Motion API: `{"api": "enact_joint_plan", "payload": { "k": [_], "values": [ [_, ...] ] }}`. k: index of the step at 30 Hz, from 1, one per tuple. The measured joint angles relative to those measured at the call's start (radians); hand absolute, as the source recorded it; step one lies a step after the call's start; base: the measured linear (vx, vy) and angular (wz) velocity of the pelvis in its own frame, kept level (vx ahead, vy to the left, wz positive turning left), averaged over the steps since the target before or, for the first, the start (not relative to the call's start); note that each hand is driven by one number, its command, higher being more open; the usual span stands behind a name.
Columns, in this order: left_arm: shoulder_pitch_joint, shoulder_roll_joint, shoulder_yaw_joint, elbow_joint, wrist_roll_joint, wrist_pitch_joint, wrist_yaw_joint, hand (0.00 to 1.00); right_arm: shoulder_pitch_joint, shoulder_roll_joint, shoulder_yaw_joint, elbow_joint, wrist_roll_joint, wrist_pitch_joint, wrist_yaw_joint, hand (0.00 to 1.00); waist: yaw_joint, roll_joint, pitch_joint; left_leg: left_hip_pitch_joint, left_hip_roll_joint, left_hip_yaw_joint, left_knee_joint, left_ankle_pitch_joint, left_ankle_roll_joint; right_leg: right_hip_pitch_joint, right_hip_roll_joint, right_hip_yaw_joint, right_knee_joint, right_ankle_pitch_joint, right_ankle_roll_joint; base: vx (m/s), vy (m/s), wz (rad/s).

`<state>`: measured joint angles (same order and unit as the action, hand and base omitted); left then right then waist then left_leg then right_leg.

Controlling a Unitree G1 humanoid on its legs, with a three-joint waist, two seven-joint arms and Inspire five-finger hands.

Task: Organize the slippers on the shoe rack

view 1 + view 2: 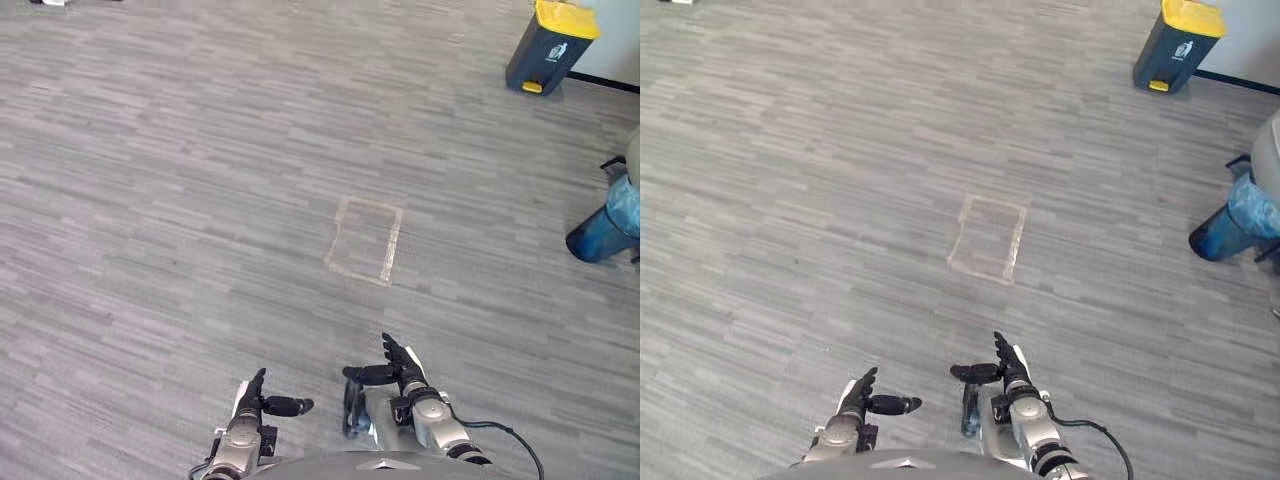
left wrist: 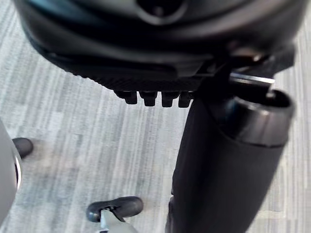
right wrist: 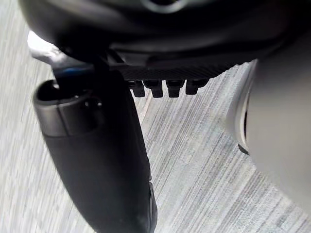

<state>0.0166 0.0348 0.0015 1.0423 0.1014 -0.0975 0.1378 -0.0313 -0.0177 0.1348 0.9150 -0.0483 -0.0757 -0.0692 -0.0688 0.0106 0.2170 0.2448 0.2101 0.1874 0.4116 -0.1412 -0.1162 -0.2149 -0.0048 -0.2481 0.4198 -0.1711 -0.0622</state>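
Left hand (image 1: pixel 252 402) and right hand (image 1: pixel 401 374) both slack, holding nothing. Turning right could clip the bin (image 1: pixel 548 48) or that blue thing (image 1: pixel 603 232), maybe a bag.

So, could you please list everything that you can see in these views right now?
floor: one, grey and striped, across the whole scene
taped rectangle: one, pale outline, on the floor ahead of the hands
bin: one, dark grey with a yellow lid, far right
blue container: one, dark blue with a paler blue top, at the right edge, partly cut off
left hand: one, dark, low in the head views, fingers straight, holding nothing
right hand: one, dark, beside the left hand, fingers straight, holding nothing
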Motion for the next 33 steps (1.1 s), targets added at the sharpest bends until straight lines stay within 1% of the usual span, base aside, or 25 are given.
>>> {"api": "enact_joint_plan", "payload": {
  "k": [1, 2, 3, 4, 5, 7, 10, 11, 12, 13, 15, 16, 17, 18, 19, 20, 21, 24, 25, 26, 27, 29, 30, 31, 33],
  "values": [
    [0.001, -0.015, 0.037, -0.017, 0.003, 0.003, -0.003, 1.0, 0.015, -0.001, 0.006, -0.01, -0.001, 0.006, 0.001, 1.0, 0.006, 0.018, -0.001, -0.095, 0.054, -0.026, 0.234, 0.075, -0.055, 0.07, 0.035, -0.001, -0.065, -0.002, 0.0, 0.37, -0.186, 0.05],
    [0.007, -0.022, 0.058, -0.029, 0.004, 0.001, -0.003, 1.0, 0.022, -0.003, 0.007, -0.016, -0.001, 0.011, 0.001, 1.0, 0.013, 0.028, -0.005, -0.153, 0.083, -0.034, 0.37, 0.077, -0.069, 0.107, 0.054, 0.003, -0.101, 0.0, -0.003, 0.32, -0.098, -0.22],
    [0.015, -0.026, 0.078, -0.05, 0.003, 0.002, -0.001, 1.0, 0.026, 0.001, 0.008, -0.016, 0.0, 0.016, 0.0, 1.0, 0.016, 0.036, -0.007, -0.236, 0.111, -0.023, 0.539, 0.024, -0.073, 0.175, 0.078, 0.023, -0.148, 0.003, -0.02, 0.4, -0.066, -0.44],
    [0.017, -0.026, 0.098, -0.063, 0.003, 0.002, -0.001, 1.0, 0.027, 0.005, 0.008, -0.004, 0.0, 0.019, 0.0, 1.0, 0.022, 0.031, -0.009, -0.281, 0.107, 0.003, 0.583, -0.038, -0.061, 0.226, 0.081, 0.046, -0.185, 0.006, -0.02, 0.58, -0.036, -0.77],
    [0.018, -0.022, 0.102, -0.068, -0.003, 0.001, 0.003, 1.0, 0.025, 0.006, 0.011, 0.016, 0.0, 0.021, 0.0, 1.0, 0.038, 0.019, -0.011, -0.322, 0.082, 0.052, 0.532, -0.094, -0.031, 0.277, 0.074, 0.089, -0.226, 0.01, -0.017, 0.51, 0.003, -0.91],
    [0.016, -0.02, 0.103, -0.081, -0.015, -0.002, 0.007, 1.0, 0.023, 0.002, 0.012, 0.031, -0.001, 0.025, -0.002, 1.0, 0.061, 0.018, -0.01, -0.401, 0.031, 0.084, 0.335, -0.138, -0.001, 0.343, 0.055, 0.17, -0.28, 0.014, -0.01, 0.42, 0.061, -1.06],
    [0.009, -0.017, 0.103, -0.09, -0.016, -0.005, 0.007, 1.0, 0.022, 0.004, 0.011, 0.044, -0.009, 0.031, -0.002, 1.0, 0.072, 0.008, 0.001, -0.461, -0.011, 0.063, 0.15, -0.125, 0.011, 0.404, 0.025, 0.214, -0.324, 0.01, -0.003, 0.38, 0.168, -0.72],
    [0.011, -0.01, 0.103, -0.092, -0.018, -0.01, 0.01, 1.0, 0.025, 0.001, 0.012, 0.046, -0.011, 0.032, -0.002, 1.0, 0.076, 0.008, 0.003, -0.47, -0.045, 0.039, -0.024, -0.051, 0.023, 0.435, 0.008, 0.229, -0.339, -0.006, 0.023, 0.41, 0.246, -0.81],
    [0.019, -0.015, 0.101, -0.085, -0.02, -0.01, 0.011, 1.0, 0.032, -0.01, 0.015, 0.053, -0.011, 0.031, -0.004, 1.0, 0.086, 0.025, -0.004, -0.462, -0.053, 0.015, -0.088, 0.139, 0.06, 0.461, 0.01, 0.254, -0.343, -0.032, 0.062, 0.52, 0.29, -0.81],
    [0.007, 0.005, 0.101, -0.071, -0.021, -0.007, 0.009, 1.0, 0.024, -0.001, 0.013, 0.064, -0.012, 0.034, -0.007, 1.0, 0.085, -0.002, -0.007, -0.452, -0.078, 0.022, -0.077, 0.124, 0.09, 0.473, -0.026, 0.256, -0.342, -0.04, 0.076, 0.44, 0.232, -0.4],
    [0.003, 0.022, 0.093, -0.068, -0.021, -0.004, 0.011, 1.0, 0.027, 0.008, 0.012, 0.064, -0.012, 0.029, -0.006, 1.0, 0.083, -0.039, -0.017, -0.449, -0.116, 0.021, -0.087, 0.092, 0.111, 0.469, -0.061, 0.236, -0.335, -0.028, 0.095, 0.4, 0.207, 0.22],
    [-0.003, 0.037, 0.083, -0.056, -0.023, 0.001, 0.004, 1.0, 0.026, 0.011, 0.008, 0.075, -0.012, 0.031, -0.006, 1.0, 0.086, -0.049, -0.018, -0.441, -0.132, 0.016, -0.056, 0.045, 0.126, 0.476, -0.077, 0.226, -0.298, -0.022, 0.105, 0.43, 0.252, 0.26],
    [-0.002, 0.036, 0.083, -0.054, -0.026, 0.003, 0.005, 1.0, 0.025, 0.011, 0.006, 0.078, -0.012, 0.031, -0.007, 1.0, 0.086, -0.049, -0.018, -0.435, -0.135, 0.016, -0.054, 0.037, 0.129, 0.476, -0.079, 0.226, -0.284, -0.022, 0.105, 0.36, 0.21, 0.2],
    [-0.001, 0.036, 0.082, -0.047, -0.029, 0.008, 0.006, 1.0, 0.026, 0.01, 0.001, 0.083, -0.012, 0.031, -0.007, 1.0, 0.086, -0.046, -0.019, -0.392, -0.145, 0.02, -0.058, 0.006, 0.136, 0.455, -0.084, 0.228, -0.172, -0.022, 0.106, 0.41, 0.253, -0.05],
    [0.001, 0.036, 0.079, -0.036, -0.029, 0.011, 0.005, 1.0, 0.024, 0.008, 0.0, 0.085, -0.012, 0.03, -0.006, 1.0, 0.09, -0.045, -0.02, -0.329, -0.153, 0.029, -0.09, -0.015, 0.141, 0.393, -0.1, 0.225, 0.028, -0.01, 0.128, 0.27, 0.17, -0.08],
    [0.001, 0.037, 0.078, -0.035, -0.03, 0.012, 0.005, 1.0, 0.023, 0.009, -0.001, 0.085, -0.012, 0.031, -0.006, 1.0, 0.091, -0.045, -0.019, -0.316, -0.156, 0.031, -0.098, -0.018, 0.141, 0.38, -0.103, 0.224, 0.066, -0.005, 0.137, 0.4, 0.238, -0.25],
    [0.008, 0.05, 0.046, -0.031, -0.029, 0.014, 0.008, 1.0, 0.021, 0.017, -0.007, 0.083, -0.012, 0.028, -0.004, 1.0, 0.087, -0.048, -0.013, -0.22, -0.177, 0.044, -0.16, -0.037, 0.156, 0.261, -0.148, 0.205, 0.362, 0.007, 0.16, 0.27, 0.128, -0.16],
    [0.009, 0.057, 0.004, -0.007, -0.027, 0.016, 0.009, 1.0, 0.014, 0.016, -0.003, 0.077, -0.027, 0.018, 0.001, 1.0, 0.068, -0.043, -0.022, -0.128, -0.177, 0.041, -0.213, -0.066, 0.165, 0.13, -0.152, 0.125, 0.445, -0.101, 0.079, 0.4, 0.092, 0.03],
    [0.004, 0.054, -0.011, 0.009, -0.026, 0.02, 0.006, 1.0, 0.001, 0.013, -0.002, 0.064, -0.029, 0.018, 0.002, 1.0, 0.049, -0.034, -0.019, -0.09, -0.159, 0.028, -0.247, -0.07, 0.157, 0.032, -0.107, 0.083, 0.314, -0.122, 0.064, 0.52, 0.012, 0.32],
    [0.0, 0.054, -0.017, 0.012, -0.024, 0.021, 0.005, 1.0, 0.0, 0.011, -0.002, 0.056, -0.029, 0.012, 0.002, 1.0, 0.042, -0.031, -0.017, -0.074, -0.147, 0.019, -0.259, -0.076, 0.148, -0.003, -0.089, 0.067, 0.217, -0.118, 0.066, 0.39, -0.04, 0.36],
    [0.0, 0.054, -0.017, 0.013, -0.023, 0.021, 0.005, 1.0, -0.001, 0.011, -0.003, 0.052, -0.029, 0.007, 0.002, 1.0, 0.04, -0.031, -0.016, -0.064, -0.141, 0.016, -0.265, -0.078, 0.146, -0.016, -0.081, 0.06, 0.161, -0.106, 0.069, 0.37, -0.07, 0.36],
    [0.013, 0.055, -0.017, 0.012, -0.02, 0.021, 0.005, 1.0, 0.003, 0.011, -0.001, 0.045, -0.029, -0.001, 0.002, 1.0, 0.036, -0.034, -0.017, -0.004, -0.134, 0.014, -0.295, -0.099, 0.109, -0.023, -0.061, 0.019, -0.125, 0.069, 0.066, 0.44, -0.092, 0.35],
    [0.017, 0.055, -0.017, 0.012, -0.02, 0.021, 0.004, 1.0, 0.006, 0.011, 0.001, 0.047, -0.029, -0.001, 0.001, 1.0, 0.035, -0.036, -0.019, 0.014, -0.133, 0.01, -0.3, -0.112, 0.09, -0.011, -0.06, 0.014, -0.148, 0.168, 0.056, 0.52, -0.148, 0.19],
    [0.007, 0.046, -0.012, 0.022, -0.015, 0.022, 0.007, 1.0, -0.009, -0.004, -0.002, 0.063, -0.03, 0.001, 0.001, 1.0, 0.041, -0.011, -0.019, 0.05, -0.1, -0.003, -0.302, -0.131, 0.071, 0.005, -0.037, 0.007, -0.121, 0.209, 0.025, 0.51, -0.172, 0.07],
    [0.008, 0.019, -0.012, 0.021, -0.005, 0.016, 0.004, 1.0, -0.018, -0.016, -0.022, 0.064, -0.031, 0.013, -0.002, 1.0, 0.041, 0.02, -0.023, 0.045, -0.085, -0.008, -0.267, -0.12, 0.057, -0.011, -0.031, 0.005, -0.063, 0.127, 0.017, 0.56, -0.195, -0.05]
  ]
}}
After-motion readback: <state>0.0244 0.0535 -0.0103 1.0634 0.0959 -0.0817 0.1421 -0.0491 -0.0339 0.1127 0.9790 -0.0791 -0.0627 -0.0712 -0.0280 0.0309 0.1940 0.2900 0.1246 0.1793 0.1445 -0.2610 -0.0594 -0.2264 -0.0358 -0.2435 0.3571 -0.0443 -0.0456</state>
